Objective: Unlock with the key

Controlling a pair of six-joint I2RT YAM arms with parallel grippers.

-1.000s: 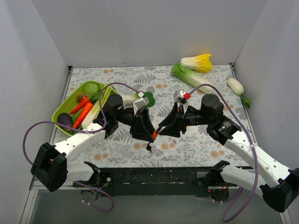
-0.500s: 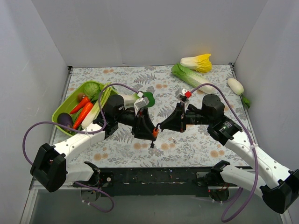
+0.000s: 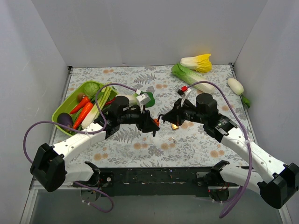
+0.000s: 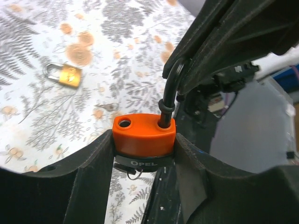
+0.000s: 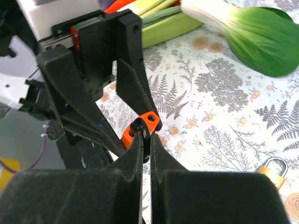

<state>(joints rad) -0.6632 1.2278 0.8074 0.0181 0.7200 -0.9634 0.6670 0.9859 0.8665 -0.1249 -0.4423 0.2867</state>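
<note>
Floral-cloth table (image 3: 140, 147) below, work raised off it. Found orange padlock (image 4: 144, 133) clamped in left gripper (image 4: 144, 148) to steady it, key (image 4: 140, 163) underneath. Found right gripper (image 5: 145, 140) pinched tight on black shackle (image 4: 169, 93), seemingly to pull it; one hole showing empty.

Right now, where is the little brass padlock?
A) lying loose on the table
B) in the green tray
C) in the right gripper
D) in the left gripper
A: the brass padlock lies by itself on the floral table, while the left gripper and the right gripper are both closed on the orange padlock.
</note>
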